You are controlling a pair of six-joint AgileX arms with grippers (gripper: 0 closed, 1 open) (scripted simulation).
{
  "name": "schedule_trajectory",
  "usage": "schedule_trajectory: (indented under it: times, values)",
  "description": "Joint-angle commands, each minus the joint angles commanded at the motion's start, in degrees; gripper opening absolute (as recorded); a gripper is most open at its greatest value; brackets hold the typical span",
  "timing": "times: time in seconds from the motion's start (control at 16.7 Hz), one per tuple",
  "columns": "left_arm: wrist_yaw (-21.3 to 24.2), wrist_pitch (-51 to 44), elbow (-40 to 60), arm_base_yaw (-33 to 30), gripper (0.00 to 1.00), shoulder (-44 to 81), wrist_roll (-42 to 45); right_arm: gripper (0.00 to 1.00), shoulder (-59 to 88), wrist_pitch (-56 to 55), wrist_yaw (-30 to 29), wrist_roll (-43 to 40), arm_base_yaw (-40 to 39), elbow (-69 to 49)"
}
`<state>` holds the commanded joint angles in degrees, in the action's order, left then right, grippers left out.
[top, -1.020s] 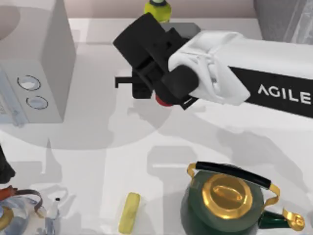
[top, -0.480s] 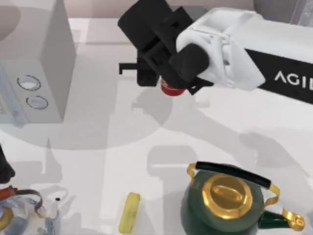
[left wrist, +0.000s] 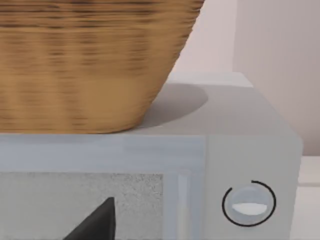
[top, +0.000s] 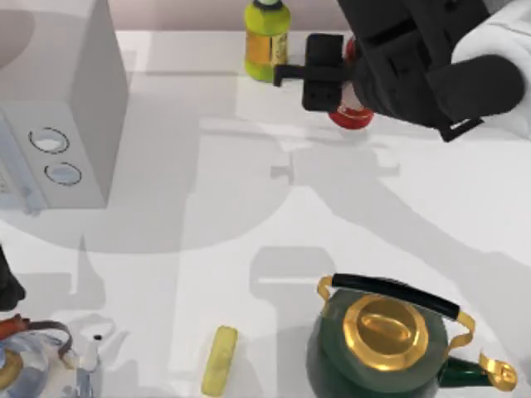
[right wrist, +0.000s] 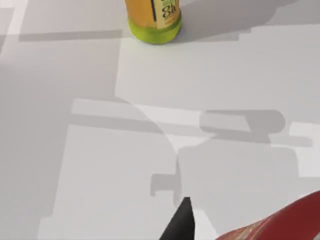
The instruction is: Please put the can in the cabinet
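Can (top: 352, 116) sits clenched in my right gripper (top: 344, 79), raised over the table (top: 207, 207) beside the bottle (top: 266, 41).

Green kettle (top: 382, 344) with gold lid at front right of surface (top: 249, 207); yellow-green bottle (top: 266, 40) at rear; grey two-dial box (top: 58, 116) at left, basket (left wrist: 90, 60) on top.

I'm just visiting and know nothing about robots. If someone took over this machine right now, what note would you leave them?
Right hand: up near the table's far edge, gripping the red can, held above the table beside the yellow-green bottle.
Left hand: parked by the grey box with dials, which has a basket on top.
Done: can picked up.
Left: carry it to the cabinet, put it inside, let go. A green kettle sits at the near edge.
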<state>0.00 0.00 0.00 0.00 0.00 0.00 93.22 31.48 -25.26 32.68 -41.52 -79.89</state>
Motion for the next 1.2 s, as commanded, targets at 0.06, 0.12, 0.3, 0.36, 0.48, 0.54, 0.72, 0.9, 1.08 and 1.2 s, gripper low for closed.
schedule_trajectory:
  times: [0.06,0.12,0.3,0.36,0.48,0.54,0.72,0.9,1.08,1.2]
  values:
    - [0.0,0.0,0.0,0.0,1.00,0.0,0.0,0.00,-4.2,-1.6,1.3,-1.4,1.5,3.2]
    - [0.0,0.0,0.0,0.0,1.00,0.0,0.0,0.00,-8.8,-3.3,2.8,-3.0,3.2,6.7]
    - [0.0,0.0,0.0,0.0,1.00,0.0,0.0,0.00,-24.2,-8.8,7.4,-8.3,9.1,18.9]
    - [0.0,0.0,0.0,0.0,1.00,0.0,0.0,0.00,-29.7,-10.8,9.1,-10.2,11.3,23.4]
    - [0.0,0.0,0.0,0.0,1.00,0.0,0.0,0.00,-40.9,-14.5,12.3,-14.0,16.0,32.9]
    - [0.0,0.0,0.0,0.0,1.00,0.0,0.0,0.00,-46.3,-16.4,13.9,-15.9,18.4,37.7]
    - [0.0,0.0,0.0,0.0,1.00,0.0,0.0,0.00,-62.3,-21.6,18.3,-21.4,25.7,51.8]
    - [0.0,0.0,0.0,0.0,1.00,0.0,0.0,0.00,-77.3,-26.0,21.8,-26.3,32.5,65.0]
    - [0.0,0.0,0.0,0.0,1.00,0.0,0.0,0.00,-87.6,-29.4,24.1,-30.3,38.0,74.7]
    - [0.0,0.0,0.0,0.0,1.00,0.0,0.0,0.00,-91.6,-30.9,24.9,-32.0,40.5,78.4]
